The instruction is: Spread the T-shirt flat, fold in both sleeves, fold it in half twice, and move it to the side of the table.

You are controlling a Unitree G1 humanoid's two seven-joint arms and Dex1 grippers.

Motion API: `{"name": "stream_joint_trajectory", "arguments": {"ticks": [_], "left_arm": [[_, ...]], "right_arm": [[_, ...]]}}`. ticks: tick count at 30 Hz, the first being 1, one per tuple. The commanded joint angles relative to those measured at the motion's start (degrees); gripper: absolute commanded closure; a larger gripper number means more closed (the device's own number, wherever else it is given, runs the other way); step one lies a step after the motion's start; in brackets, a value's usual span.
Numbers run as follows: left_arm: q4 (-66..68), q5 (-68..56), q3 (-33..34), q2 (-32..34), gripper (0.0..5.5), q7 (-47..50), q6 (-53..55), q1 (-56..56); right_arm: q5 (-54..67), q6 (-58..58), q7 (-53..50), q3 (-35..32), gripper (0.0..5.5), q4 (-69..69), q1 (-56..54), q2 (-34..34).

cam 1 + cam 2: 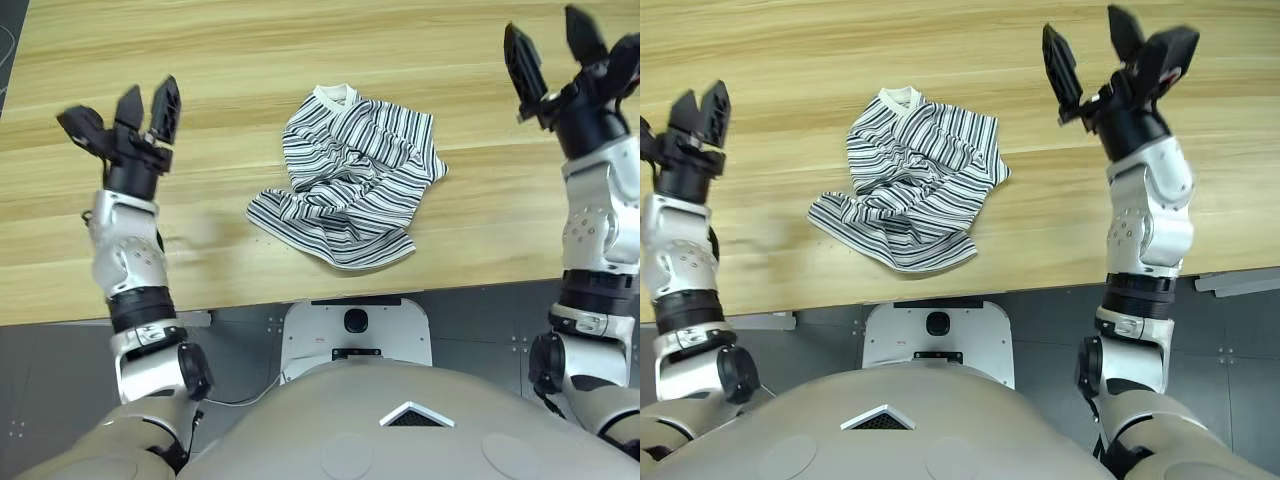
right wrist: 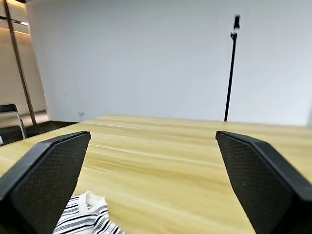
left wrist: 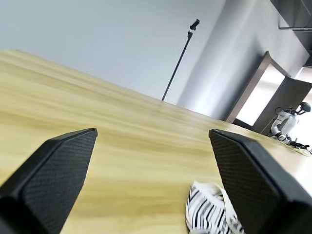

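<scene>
T-shirt (image 1: 345,180): striped, crumpled in a heap on the table (image 1: 200,60), mid-width, nearer the front edge, collar toward the far edge. Left gripper (image 1: 125,105): above the table's left part, well apart from the shirt, jaws spread wide, holding nothing. Right gripper (image 1: 552,40): above the right part, likewise spread wide, empty
</scene>
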Motion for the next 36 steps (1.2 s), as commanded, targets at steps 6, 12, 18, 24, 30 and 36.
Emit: {"name": "stream_joint_trajectory", "arguments": {"ticks": [6,12,18,24,30,36], "left_arm": [[13.91,27.13,-14.27,4.78,1.23,1.14,-16.38,-23.74],[33.38,41.12,-24.38,-2.98,1.23,7.53,-28.08,-31.47],[33.55,51.96,-36.51,-3.44,1.23,1.64,-36.64,-23.26],[37.19,60.48,-40.99,2.74,1.23,3.61,-36.95,-21.9],[42.07,63.8,-41.7,5.69,1.23,7.15,-36.71,-23.37],[49.86,68.96,-46.13,4.47,1.23,12.29,-35.39,-24.08]], "right_arm": [[-18.55,-11.23,-3.22,9.41,0.74,23.09,-16.74,1.6],[-24.16,-20.51,-5.46,12.58,0.74,43.8,-23.91,7.5],[-31.59,-25.83,-2.12,18.47,0.74,54.5,-26.88,7.44],[-41.48,-29.63,-2.92,25.16,0.74,60.44,-27.62,4.16],[-50.56,-29.46,-10.36,30.72,0.74,67.69,-29.13,3.35],[-60.88,-27.59,-17.67,38.54,0.74,73.34,-29.58,-0.55]]}}
